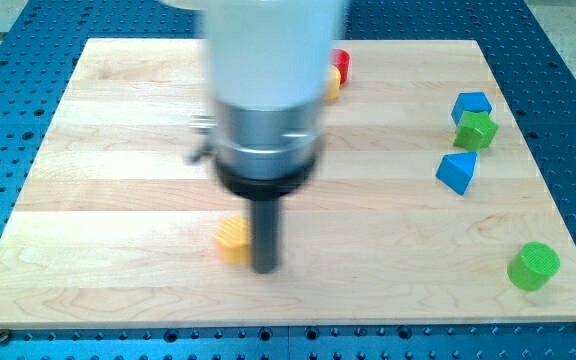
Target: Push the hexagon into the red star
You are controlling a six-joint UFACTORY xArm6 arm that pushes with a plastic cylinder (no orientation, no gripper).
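Observation:
A small yellow block [233, 241], which looks like the hexagon, lies on the wooden board [108, 200] below the centre. My tip [265, 268] rests on the board just to the right of it, touching or nearly touching its right side. A red block [341, 64], probably the red star, sits near the view's top edge of the board, mostly hidden behind the arm. A bit of another yellow block [334, 88] shows just below the red one.
At the view's right stand a blue block [471, 104], a green star-like block [476, 130] just below it, and a blue triangular block [456, 172]. A green cylinder [534, 266] sits near the bottom right corner. The arm's body [268, 90] hides the top middle of the board.

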